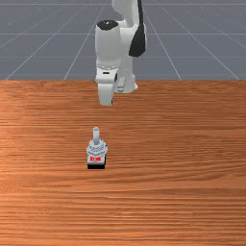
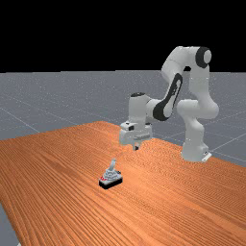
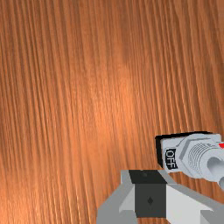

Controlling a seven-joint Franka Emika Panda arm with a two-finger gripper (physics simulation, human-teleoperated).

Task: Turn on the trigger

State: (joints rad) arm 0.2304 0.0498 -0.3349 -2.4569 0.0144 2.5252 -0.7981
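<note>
Gripper (image 2: 136, 147) is hovering above the switch (image 2: 111, 176), off to its far view's right; can't tell if it's open or closed. Switch is standing on the table (image 1: 192, 206), OFF label (image 3: 170, 159) showing. If you're descending misaligned, you're risking hitting its base (image 1: 96, 166) or missing the lever (image 1: 96, 135); if you're pushing too low, you're probably sliding or tipping it.
</note>
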